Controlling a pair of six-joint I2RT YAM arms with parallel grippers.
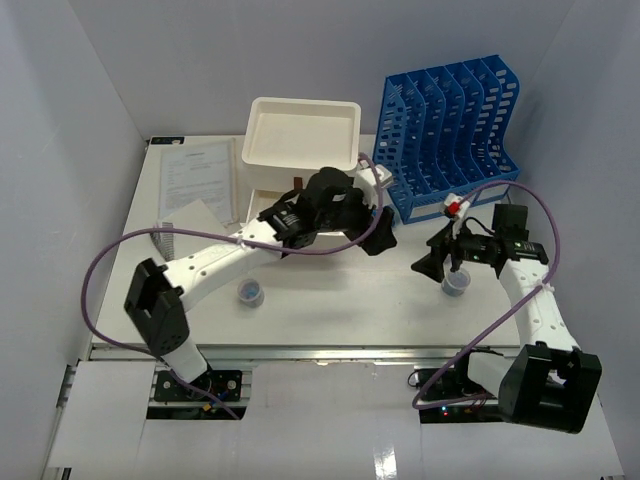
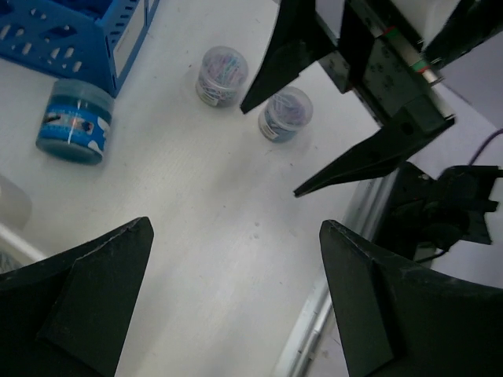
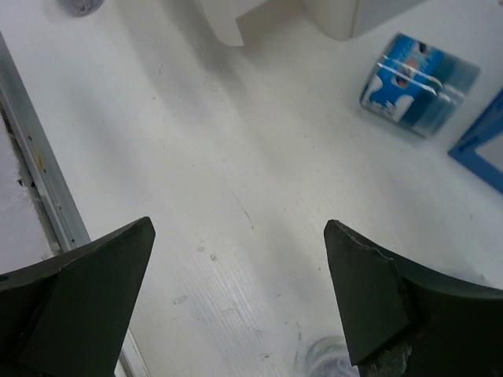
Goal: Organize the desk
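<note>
The desk [image 1: 340, 305] is a wide white tabletop with a metal rail [image 3: 41, 177] along its front edge. My left gripper [image 1: 385, 232] hangs open over the middle of it, beside the cream drawer box [image 1: 300, 140], with only bare desk [image 2: 196, 196] between its fingers. My right gripper [image 1: 430, 255] is also open, low over the desk [image 3: 259, 141], facing the left one. A small clear jar [image 1: 456, 283] stands just under the right gripper's near finger. In the left wrist view two small jars [image 2: 222, 76] [image 2: 285, 114] stand below the right gripper's fingers [image 2: 369, 157].
A blue slotted file rack [image 1: 450, 130] stands at the back right. A blue tub [image 2: 75, 122] [image 3: 416, 82] lies on its side near the rack's foot. Papers [image 1: 195, 180] lie at the back left. Another small jar [image 1: 250, 292] stands at front left. A red-and-white item [image 1: 457, 207] sits on my right gripper's wrist.
</note>
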